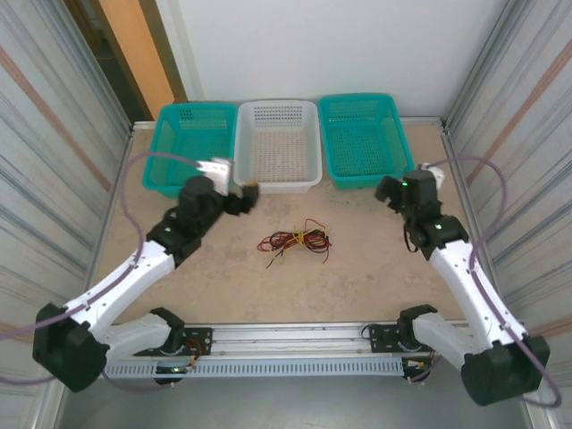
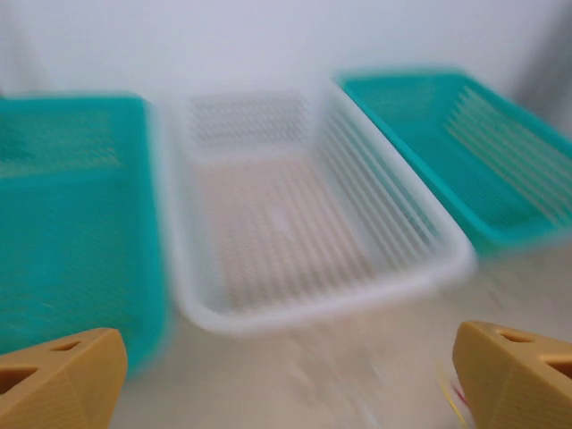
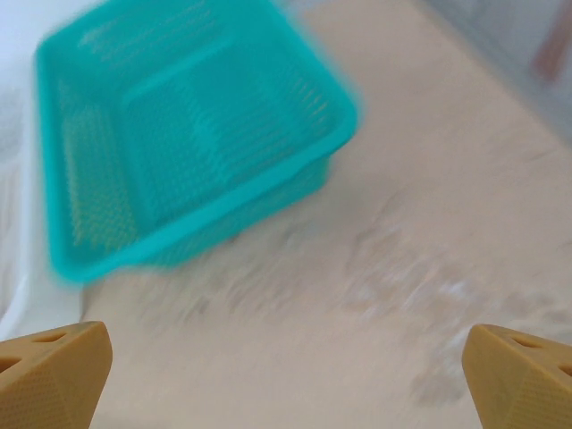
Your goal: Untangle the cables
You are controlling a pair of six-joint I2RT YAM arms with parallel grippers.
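The cables point(image 1: 295, 241), thin red, black and yellow wires in one tangled clump, lie on the beige table in the middle of the top view. My left gripper point(image 1: 243, 201) hovers up and to the left of the clump, near the front of the white basket point(image 1: 277, 147), open with nothing in it. In the blurred left wrist view the gripper point(image 2: 290, 380) is spread wide, and a bit of yellow and red cable point(image 2: 453, 393) peeks beside the right fingertip. My right gripper point(image 1: 386, 189) is over to the right of the clump, also open and empty point(image 3: 286, 380).
Three baskets line the back edge: a teal one point(image 1: 192, 147) on the left, the white one in the middle and a teal one point(image 1: 362, 138) on the right. Corrugated walls close in both sides. The arms' rail point(image 1: 295, 344) runs along the near edge.
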